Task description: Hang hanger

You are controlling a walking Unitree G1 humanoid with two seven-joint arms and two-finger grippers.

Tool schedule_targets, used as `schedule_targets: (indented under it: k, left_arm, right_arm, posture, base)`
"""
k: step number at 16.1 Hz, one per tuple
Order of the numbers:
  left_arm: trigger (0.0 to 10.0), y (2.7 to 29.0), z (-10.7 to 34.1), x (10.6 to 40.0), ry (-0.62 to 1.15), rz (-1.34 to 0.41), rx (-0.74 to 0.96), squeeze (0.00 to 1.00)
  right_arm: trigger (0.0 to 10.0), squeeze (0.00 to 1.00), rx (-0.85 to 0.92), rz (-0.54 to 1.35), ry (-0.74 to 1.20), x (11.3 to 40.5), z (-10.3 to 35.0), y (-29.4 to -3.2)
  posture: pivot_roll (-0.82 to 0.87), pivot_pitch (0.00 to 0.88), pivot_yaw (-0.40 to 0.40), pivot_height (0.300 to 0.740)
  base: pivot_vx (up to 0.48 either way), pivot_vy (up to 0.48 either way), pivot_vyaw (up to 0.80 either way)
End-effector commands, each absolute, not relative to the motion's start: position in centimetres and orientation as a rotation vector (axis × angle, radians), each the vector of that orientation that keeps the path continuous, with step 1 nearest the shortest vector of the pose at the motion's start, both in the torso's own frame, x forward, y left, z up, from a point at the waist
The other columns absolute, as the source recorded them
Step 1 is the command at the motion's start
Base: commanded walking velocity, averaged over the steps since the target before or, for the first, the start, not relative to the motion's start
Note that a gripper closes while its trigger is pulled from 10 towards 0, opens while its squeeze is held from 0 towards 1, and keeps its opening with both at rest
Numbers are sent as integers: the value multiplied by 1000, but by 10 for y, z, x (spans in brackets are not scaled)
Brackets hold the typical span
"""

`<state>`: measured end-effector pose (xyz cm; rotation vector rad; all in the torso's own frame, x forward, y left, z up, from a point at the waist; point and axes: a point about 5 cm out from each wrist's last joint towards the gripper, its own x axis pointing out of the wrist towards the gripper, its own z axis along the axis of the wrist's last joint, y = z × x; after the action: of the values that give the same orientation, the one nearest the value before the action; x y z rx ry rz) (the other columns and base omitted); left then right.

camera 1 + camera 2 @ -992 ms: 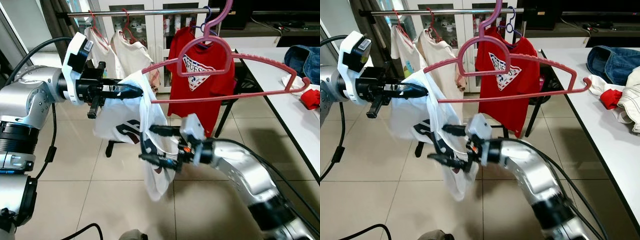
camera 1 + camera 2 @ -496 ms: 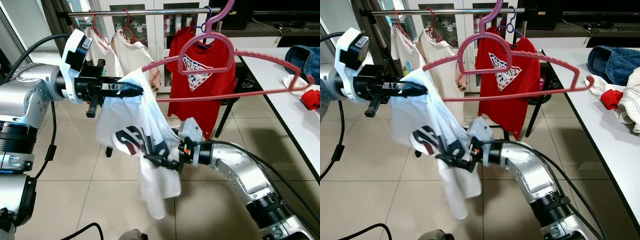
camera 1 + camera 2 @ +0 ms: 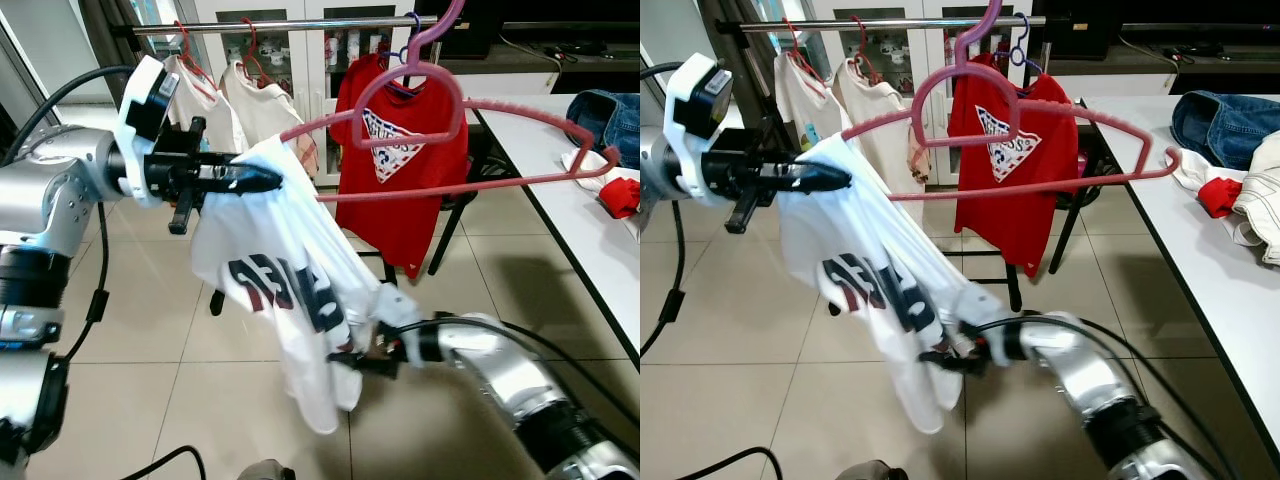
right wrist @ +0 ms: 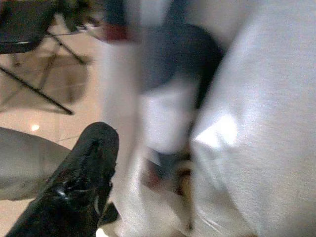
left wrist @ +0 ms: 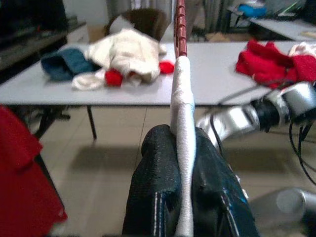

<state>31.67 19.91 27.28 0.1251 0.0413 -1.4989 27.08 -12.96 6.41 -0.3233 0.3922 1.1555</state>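
Tiled floor [image 3: 150, 340] lies open ahead of the robot, bounded on the right by the edge of a grey table [image 3: 590, 225] and at the back by a metal rail [image 3: 290, 25] in front of glass-door cabinets. Three shirts hang from the rail: two pale ones at the left and a red shirt [image 3: 415, 170] with a triangular logo whose letters read "GUESS". On the table lie jeans [image 3: 610, 115] and red and white clothes.

A pink hanger [image 3: 450, 120] is held up in front of the rail, its hook not on the rail. A white shirt [image 3: 290, 290] with dark printed letters, not readable, drapes from its left end. The left gripper [image 3: 265, 180] is clamped on that end through the cloth. The right gripper [image 3: 350, 360], low down, is at the shirt's lower edge; blur hides whether it grips.
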Motion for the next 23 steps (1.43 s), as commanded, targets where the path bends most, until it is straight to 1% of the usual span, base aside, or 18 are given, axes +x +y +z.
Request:
schedule_targets:
  k: [1, 2, 4, 8, 9, 10, 11, 12, 13, 14, 15, 16, 17, 18, 19, 21, 22, 23]
  left_arm:
    - [0, 212, 282, 312, 25, -1462, 168, 0]
    - [0, 218, 277, 308, 49, -1442, 174, 0]
    - [0, 223, 273, 305, 70, -1425, 185, 0]
    - [0, 238, 255, 296, 151, -1350, 224, 0]
    - [0, 242, 252, 294, 166, -1334, 230, 0]
    - [0, 242, 252, 294, 166, -1334, 230, 0]
    - [0, 246, 249, 291, 179, -1319, 237, 0]
    - [0, 248, 249, 289, 186, -1312, 237, 0]
    - [0, 249, 248, 287, 190, -1307, 237, 0]
    - [0, 254, 246, 284, 212, -1289, 247, 0]
    - [0, 256, 245, 283, 225, -1278, 254, 0]
    - [0, 260, 242, 279, 257, -1286, 259, 0]
    - [0, 261, 241, 277, 277, -1286, 267, 0]
    - [0, 265, 233, 274, 342, -1277, 316, 0]
    - [0, 266, 225, 275, 371, -1259, 346, 0]
    - [0, 266, 214, 281, 377, -1193, 419, 0]
    - [0, 263, 208, 290, 353, -1119, 486, 0]
    - [0, 260, 205, 294, 339, -1095, 494, 0]
  right_arm:
    - [0, 0, -305, 1032, 463, 271, 57, -164]
    - [0, 0, -322, 962, 475, 272, 59, -187]
    - [0, 0, -341, 917, 481, 272, 63, -205]
    - [0, 0, -416, 780, 504, 269, 76, -257]
    - [0, 0, -415, 736, 498, 269, 81, -267]
    - [0, 0, -415, 736, 498, 269, 81, -267]
    - [0, 0, -436, 651, 506, 270, 86, -284]
    - [0, 0, -444, 584, 515, 271, 89, -295]
    - [0, 0, -448, 539, 519, 271, 91, -303]
    - [0, 0, -409, 430, 487, 276, 101, -317]
    - [0, 0, -377, 375, 462, 278, 107, -323]
    - [0, 0, -406, 313, 455, 281, 114, -333]
    - [0, 0, -422, 290, 451, 282, 117, -337]
    - [0, 0, -448, 257, 442, 285, 122, -342]
    - [0, 0, -455, 261, 427, 287, 125, -340]
    - [0, 0, -480, 298, 402, 291, 128, -332]
    - [0, 0, -501, 339, 382, 294, 131, -322]
    - [0, 0, -511, 370, 366, 295, 133, -315]
  posture:
    - [-27, 0, 66, 740]
    - [-29, 0, 59, 740]
    - [-31, 0, 57, 740]
    - [-37, 0, 50, 740]
    - [-38, 0, 47, 740]
    - [-38, 0, 47, 740]
    - [-42, 0, 47, 740]
    - [-44, 0, 47, 740]
    - [-44, 0, 47, 740]
    - [-46, 0, 47, 740]
    - [-46, 0, 47, 740]
    - [-48, 0, 46, 740]
    - [-48, 0, 46, 740]
    - [-46, 0, 42, 740]
    - [-44, 0, 39, 740]
    - [-42, 0, 37, 740]
    - [-42, 0, 36, 740]
    - [-43, 0, 35, 740]
  base:
    - [0, 0, 0]
    - [0, 0, 0]
    - [0, 0, 0]
    - [0, 0, 0]
    - [0, 0, 0]
    - [0, 0, 0]
    - [0, 0, 0]
    - [0, 0, 0]
    - [0, 0, 0]
    - [0, 0, 0]
    - [0, 0, 0]
    - [0, 0, 0]
    - [0, 0, 0]
    - [0, 0, 0]
    - [0, 0, 0]
    - [0, 0, 0]
    - [0, 0, 0]
    - [0, 0, 0]
